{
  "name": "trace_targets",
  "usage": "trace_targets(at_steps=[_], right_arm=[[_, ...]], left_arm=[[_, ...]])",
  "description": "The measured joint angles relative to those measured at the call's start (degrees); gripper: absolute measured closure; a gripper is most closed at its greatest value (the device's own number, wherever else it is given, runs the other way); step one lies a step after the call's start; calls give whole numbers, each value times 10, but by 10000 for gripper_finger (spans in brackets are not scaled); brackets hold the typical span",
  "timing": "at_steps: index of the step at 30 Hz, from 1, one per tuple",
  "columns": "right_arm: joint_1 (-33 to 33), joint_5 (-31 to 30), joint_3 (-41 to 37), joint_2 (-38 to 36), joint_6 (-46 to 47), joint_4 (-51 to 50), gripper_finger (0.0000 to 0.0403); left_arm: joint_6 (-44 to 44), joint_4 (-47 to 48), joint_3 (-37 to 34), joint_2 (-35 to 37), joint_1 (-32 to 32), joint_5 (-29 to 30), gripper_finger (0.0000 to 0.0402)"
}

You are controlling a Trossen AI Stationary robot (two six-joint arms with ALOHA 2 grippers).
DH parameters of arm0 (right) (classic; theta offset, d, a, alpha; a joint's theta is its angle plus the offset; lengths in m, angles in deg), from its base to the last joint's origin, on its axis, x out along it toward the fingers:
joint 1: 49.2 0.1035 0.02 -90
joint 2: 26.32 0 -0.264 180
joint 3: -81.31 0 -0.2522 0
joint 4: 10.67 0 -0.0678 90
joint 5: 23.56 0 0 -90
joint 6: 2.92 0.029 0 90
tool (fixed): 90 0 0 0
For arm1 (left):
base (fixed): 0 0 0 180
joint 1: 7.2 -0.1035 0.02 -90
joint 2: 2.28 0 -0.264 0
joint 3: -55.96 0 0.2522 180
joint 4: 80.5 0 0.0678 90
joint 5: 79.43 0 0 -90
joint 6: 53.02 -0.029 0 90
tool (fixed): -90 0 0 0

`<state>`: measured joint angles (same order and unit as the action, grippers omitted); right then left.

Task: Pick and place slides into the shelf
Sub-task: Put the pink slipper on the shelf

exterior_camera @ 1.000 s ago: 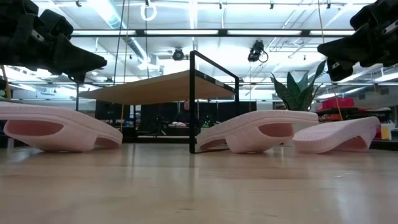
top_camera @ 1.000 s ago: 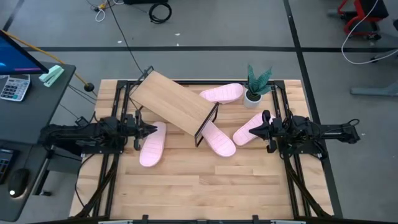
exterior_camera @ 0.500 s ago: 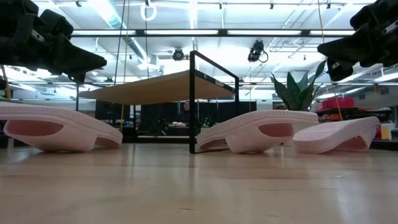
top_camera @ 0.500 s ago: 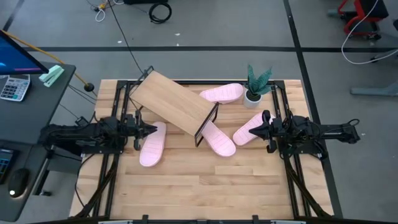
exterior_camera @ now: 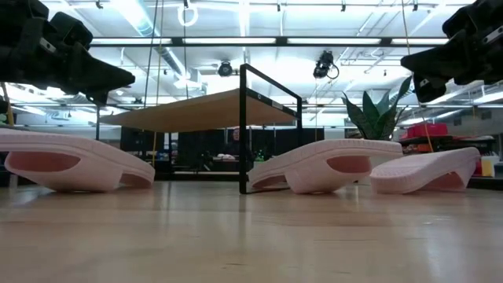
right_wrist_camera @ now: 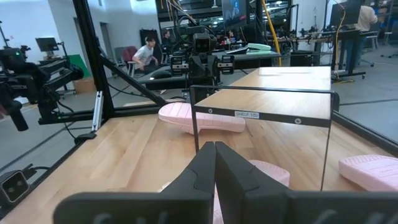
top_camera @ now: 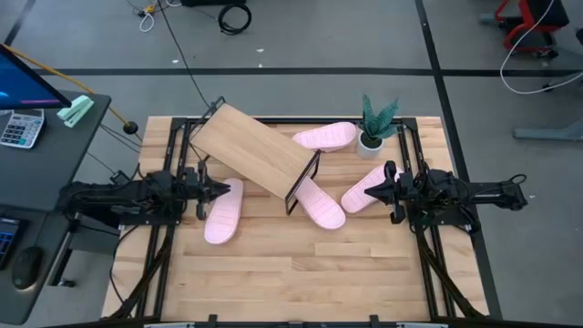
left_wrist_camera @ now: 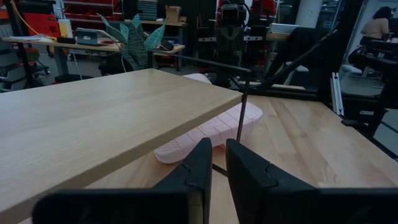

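**A:** Looking straight down on a slatted wooden tabletop, pale butcher-block strips in a black frame. The shelf lies at an angle across the back half: a smooth, light wooden plank with thin black wire end frames.

**B:** And from table height that plank floats on its wire legs, open underneath. What about the slides?

**A:** Four, all pale pink foam, oval soles, matte and soft-looking. One lies on the left, just beside the left gripper. One pokes out from under the shelf's near end frame. One lies at the back, touching the shelf's edge. The last sits on the right, its end under the right gripper.

**B:** The left wrist view shows ridged grooves across the sole of the one under the plank. None on top of the shelf. Fingers?

**A:** Left gripper: the two dark fingers stand nearly together with a thin gap, holding nothing. Right gripper: the fingers are pressed together, empty too. Both arms hover above the table at its side edges.

**B:** A small potted plant, spiky green leaves in a white pot, stands at the back right.
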<state>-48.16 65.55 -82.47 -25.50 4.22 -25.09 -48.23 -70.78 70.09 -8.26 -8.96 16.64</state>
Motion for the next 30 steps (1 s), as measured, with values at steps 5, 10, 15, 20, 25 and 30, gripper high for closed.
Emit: trace_targets(at_steps=[5,10,15,20,25,30], right_arm=[[0,-1,0,0,5,0,389],[0,-5,0,0,15,0,389],[0,-6,0,0,116,-2,389],[0,-6,0,0,174,-2,389],[0,-6,0,0,209,-2,389],[0,-6,0,0,218,-2,389]], left_arm=[[-42,0,0,0,0,18,344],[-41,-2,0,0,0,18,340],[-99,-17,0,0,0,23,350],[-71,-64,0,0,-8,31,356],[64,-83,0,0,-14,32,356],[91,-81,0,0,-14,32,358]])
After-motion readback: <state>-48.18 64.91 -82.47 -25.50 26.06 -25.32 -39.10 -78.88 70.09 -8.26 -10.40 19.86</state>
